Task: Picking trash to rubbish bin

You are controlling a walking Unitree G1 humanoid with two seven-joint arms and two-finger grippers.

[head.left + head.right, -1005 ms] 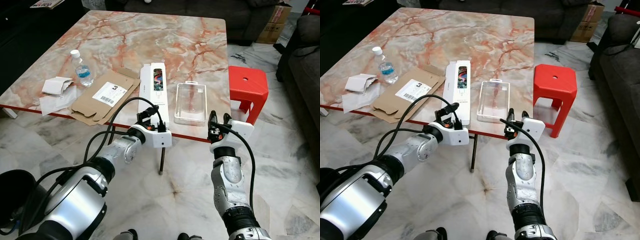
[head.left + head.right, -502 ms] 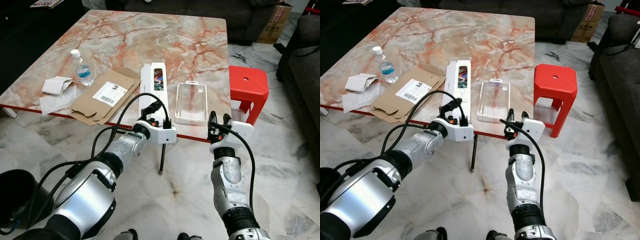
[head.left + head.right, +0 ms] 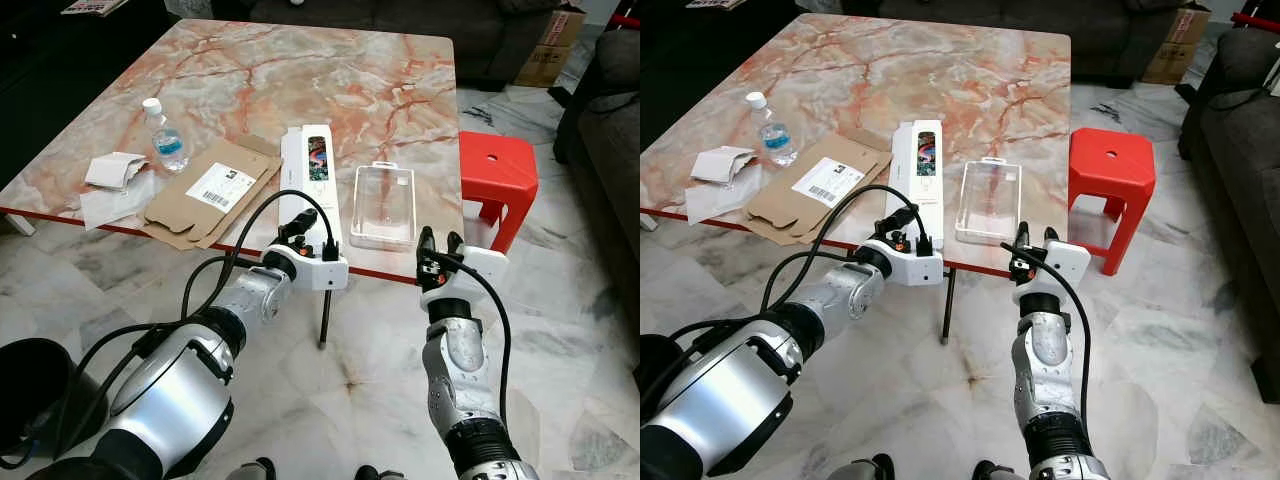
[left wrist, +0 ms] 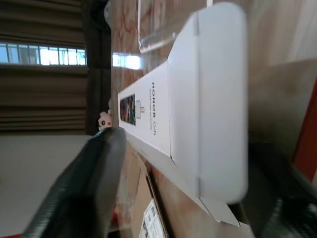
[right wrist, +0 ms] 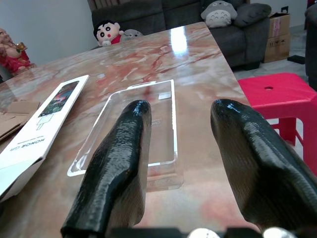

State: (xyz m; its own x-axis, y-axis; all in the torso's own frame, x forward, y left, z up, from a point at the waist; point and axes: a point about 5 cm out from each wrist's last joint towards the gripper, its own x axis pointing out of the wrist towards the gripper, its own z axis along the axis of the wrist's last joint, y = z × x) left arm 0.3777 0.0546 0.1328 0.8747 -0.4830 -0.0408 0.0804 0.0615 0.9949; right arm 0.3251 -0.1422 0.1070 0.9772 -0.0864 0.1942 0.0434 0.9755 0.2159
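A long white phone-accessory box (image 3: 310, 170) lies on the marble table (image 3: 250, 80), its near end at the front edge. My left gripper (image 3: 311, 237) is open at that near end, and in the left wrist view the box (image 4: 198, 99) sits between its fingers with a gap on each side. A clear plastic case (image 3: 384, 205) lies to the right of the box. My right gripper (image 3: 438, 242) is open just before the table edge, in front of the clear case (image 5: 143, 124), holding nothing.
Flattened cardboard (image 3: 210, 190), a small water bottle (image 3: 165, 140) and crumpled white paper (image 3: 112, 172) lie on the table's left part. A red stool (image 3: 497, 175) stands right of the table. A black bin (image 3: 25, 385) is at my lower left. Sofas stand behind and right.
My left gripper reached forward to the white box's near end, then eased back slightly. The right gripper has stayed almost still.
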